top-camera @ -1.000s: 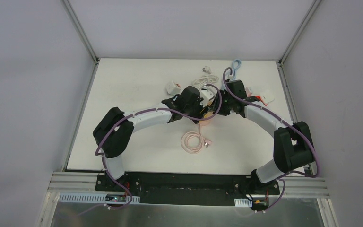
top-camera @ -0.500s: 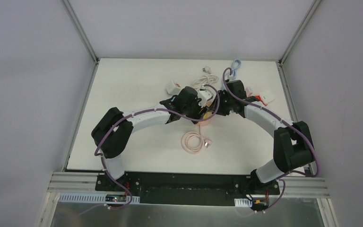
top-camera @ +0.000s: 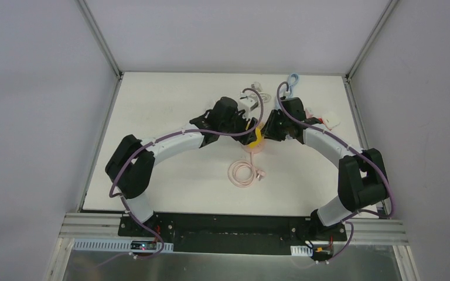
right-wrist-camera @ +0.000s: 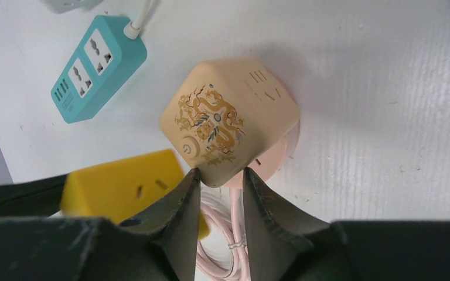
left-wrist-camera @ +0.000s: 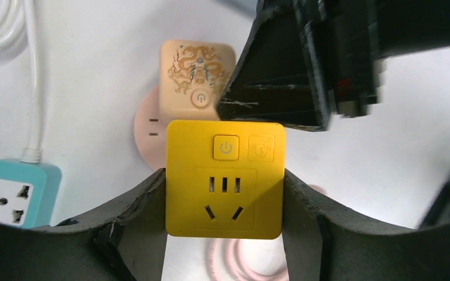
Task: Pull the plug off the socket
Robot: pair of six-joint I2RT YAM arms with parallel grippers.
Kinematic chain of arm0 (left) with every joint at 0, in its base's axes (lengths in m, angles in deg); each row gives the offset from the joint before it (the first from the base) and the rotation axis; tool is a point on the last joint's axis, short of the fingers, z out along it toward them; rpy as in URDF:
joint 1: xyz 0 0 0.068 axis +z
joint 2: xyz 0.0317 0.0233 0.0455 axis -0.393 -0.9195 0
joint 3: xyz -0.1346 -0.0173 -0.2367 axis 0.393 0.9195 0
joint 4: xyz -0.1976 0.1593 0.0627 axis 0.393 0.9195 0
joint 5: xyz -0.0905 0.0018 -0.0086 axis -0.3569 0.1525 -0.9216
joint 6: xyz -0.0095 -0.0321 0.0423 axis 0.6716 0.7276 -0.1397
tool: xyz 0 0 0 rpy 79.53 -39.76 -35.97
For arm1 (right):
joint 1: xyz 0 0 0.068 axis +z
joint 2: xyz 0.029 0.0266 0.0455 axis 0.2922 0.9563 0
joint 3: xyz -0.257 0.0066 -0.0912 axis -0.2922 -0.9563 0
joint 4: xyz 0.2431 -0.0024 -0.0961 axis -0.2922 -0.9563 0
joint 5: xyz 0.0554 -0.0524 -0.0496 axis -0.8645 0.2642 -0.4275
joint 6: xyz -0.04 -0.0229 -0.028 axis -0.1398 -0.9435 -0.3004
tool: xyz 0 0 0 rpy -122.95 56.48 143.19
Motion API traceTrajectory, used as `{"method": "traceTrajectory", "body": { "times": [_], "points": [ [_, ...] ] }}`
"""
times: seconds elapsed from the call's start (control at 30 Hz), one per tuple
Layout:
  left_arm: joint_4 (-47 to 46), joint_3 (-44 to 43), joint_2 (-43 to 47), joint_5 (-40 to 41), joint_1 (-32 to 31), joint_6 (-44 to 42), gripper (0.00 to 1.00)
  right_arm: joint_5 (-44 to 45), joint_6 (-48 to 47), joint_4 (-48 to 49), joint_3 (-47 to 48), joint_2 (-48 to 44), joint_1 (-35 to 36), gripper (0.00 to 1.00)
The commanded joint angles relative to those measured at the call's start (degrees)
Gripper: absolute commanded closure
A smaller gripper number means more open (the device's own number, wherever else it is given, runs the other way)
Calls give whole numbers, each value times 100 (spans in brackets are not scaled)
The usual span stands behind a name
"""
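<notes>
**Step in hand:** separating the plug from the socket.

- The left gripper (left-wrist-camera: pixel 225 202) clamps the yellow plug (left-wrist-camera: pixel 225 170) by 2 opposite side faces, jaws at medium width.
- The right gripper (right-wrist-camera: pixel 221 175) pinches a lower corner of the beige socket (right-wrist-camera: pixel 228 114), jaws narrow, and braces it on its pink base (right-wrist-camera: pixel 284 149).
- The socket stands on the desk (top-camera: pixel 170 99) about midway between the side edges, nearer the far edge. The plug hangs just beside it, on its left.
- The 2 bodies look parted, but the plug's pins are hidden, so full release cannot be confirmed.

**Next move, as judged:** draw the plug straight away from the socket face. Keep the socket pinned and do not twist.

**Count:**
- 1 plug
- 1 socket
- 1 blue strip (right-wrist-camera: pixel 96 67)
- 1 pink coil (top-camera: pixel 243 174)
- 1 white cable (left-wrist-camera: pixel 32 88)
</notes>
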Motion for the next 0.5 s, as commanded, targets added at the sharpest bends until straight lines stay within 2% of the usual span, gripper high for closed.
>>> {"method": "traceTrajectory", "body": {
  "times": [0.0,0.2,0.33,0.47],
  "points": [
    [-1025,-325,593,-868,289,1341,100,1087,-423,-1491,-445,581,-48,68],
    [-95,-49,1128,-214,432,179,100,1030,-416,-1443,-319,413,-55,67],
    [-318,497,1754,0,1006,478,100,829,-400,-1420,-11,316,-49,62],
    [-395,943,2226,676,1501,1067,100,690,-374,-1509,492,321,-55,53]
  ]
}}
